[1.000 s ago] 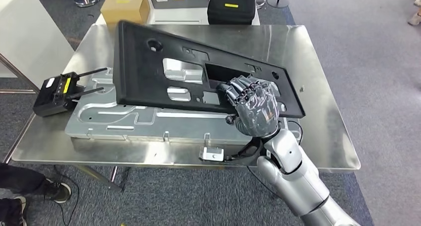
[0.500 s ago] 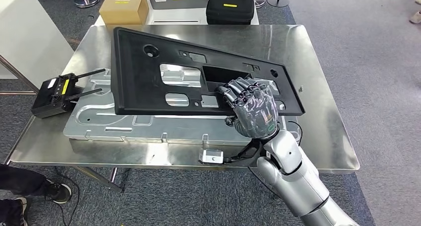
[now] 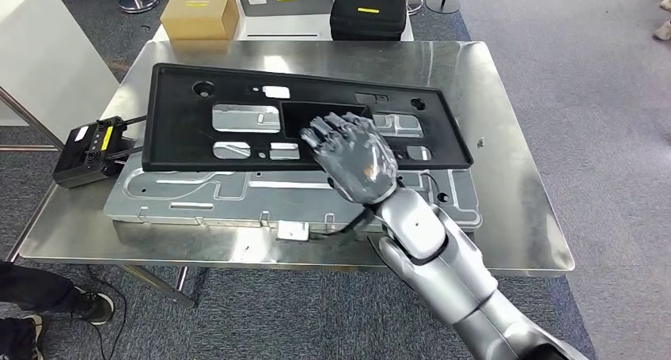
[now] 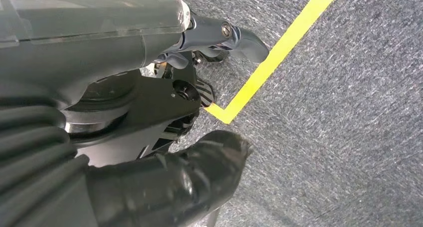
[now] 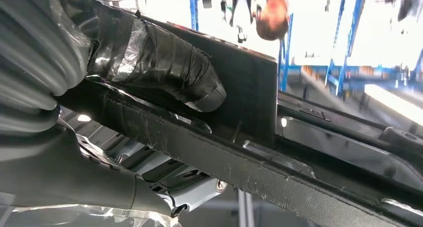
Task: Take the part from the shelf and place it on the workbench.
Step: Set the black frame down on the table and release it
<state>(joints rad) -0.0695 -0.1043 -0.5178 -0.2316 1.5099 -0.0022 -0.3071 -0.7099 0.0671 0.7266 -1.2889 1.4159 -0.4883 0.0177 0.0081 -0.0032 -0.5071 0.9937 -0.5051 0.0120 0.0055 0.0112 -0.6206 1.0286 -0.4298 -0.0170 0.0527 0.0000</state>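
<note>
The part is a long black panel point(image 3: 190, 130) with several cut-outs. It is held tilted above a silver pressed-metal plate point(image 3: 198, 190) on the steel workbench point(image 3: 514, 194). My right hand point(image 3: 352, 158) grips it at the near rim of its big rectangular opening, fingers over the top. In the right wrist view the thumb point(image 5: 164, 62) presses against the black panel point(image 5: 249, 102) from the other side. My left hand point(image 4: 114, 52) hangs over grey carpet, its fingers apart and holding nothing.
A black remote controller point(image 3: 87, 150) with antennas sits at the bench's left edge, close to the panel's end. A small grey device point(image 3: 293, 229) on my right wrist hangs over the front edge. A cardboard box point(image 3: 199, 13) and a black case point(image 3: 368, 12) stand behind the bench. A person's shoes point(image 3: 32, 305) are at the lower left.
The panel has swung left and come down somewhat, but is still held tilted above the silver plate. My right hand moved left and farther over the bench with it.
</note>
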